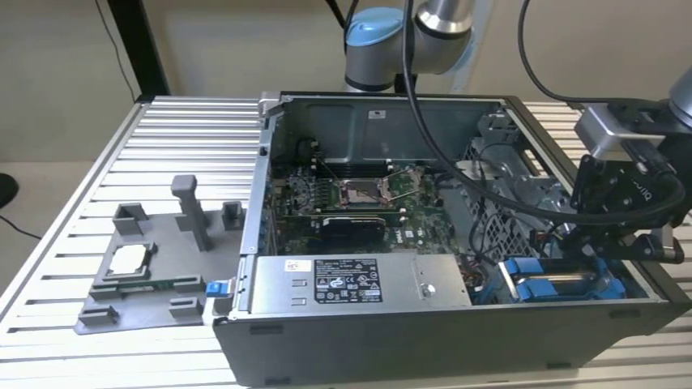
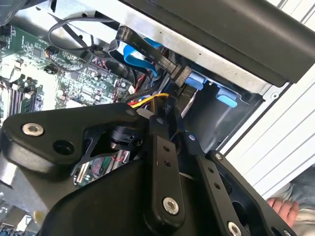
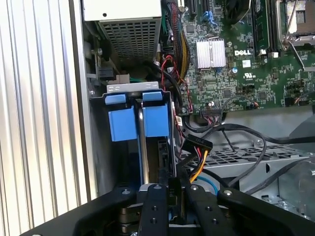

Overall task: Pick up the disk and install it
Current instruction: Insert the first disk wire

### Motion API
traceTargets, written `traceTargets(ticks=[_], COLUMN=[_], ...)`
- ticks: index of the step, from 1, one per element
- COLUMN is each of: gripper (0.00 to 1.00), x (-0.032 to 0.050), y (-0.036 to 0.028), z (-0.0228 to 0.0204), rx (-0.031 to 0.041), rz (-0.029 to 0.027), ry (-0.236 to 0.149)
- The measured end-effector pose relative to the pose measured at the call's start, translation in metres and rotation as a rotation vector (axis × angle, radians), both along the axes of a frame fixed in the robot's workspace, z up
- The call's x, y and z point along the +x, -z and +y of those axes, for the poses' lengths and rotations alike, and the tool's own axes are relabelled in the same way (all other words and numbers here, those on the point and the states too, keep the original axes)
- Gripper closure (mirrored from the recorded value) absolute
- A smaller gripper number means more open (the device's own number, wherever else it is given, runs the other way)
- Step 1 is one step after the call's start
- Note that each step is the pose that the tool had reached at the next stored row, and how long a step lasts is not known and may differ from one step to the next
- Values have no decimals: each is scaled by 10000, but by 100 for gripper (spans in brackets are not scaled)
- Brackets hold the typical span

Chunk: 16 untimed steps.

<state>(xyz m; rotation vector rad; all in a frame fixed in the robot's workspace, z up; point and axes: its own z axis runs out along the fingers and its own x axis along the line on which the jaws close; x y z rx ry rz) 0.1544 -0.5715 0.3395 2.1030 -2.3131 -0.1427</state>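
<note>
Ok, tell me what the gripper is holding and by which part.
Cannot be told. The gripper sits low at the drive bay, next to the blue carrier brackets, but any contact is hidden behind its own body.

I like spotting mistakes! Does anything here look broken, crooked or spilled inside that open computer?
Nothing looks broken or spilled. The two blue carriers sit straight, side by side in their bay, with the tool close by. One surprise: a person's hand beside the table in the second wrist view.
</note>
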Motion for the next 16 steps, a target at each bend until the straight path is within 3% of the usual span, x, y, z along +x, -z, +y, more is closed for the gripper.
traceTargets(ticks=[16], gripper=[100], x=[3], y=[13], z=[-8], rx=[0], rz=[1], ry=[-88])
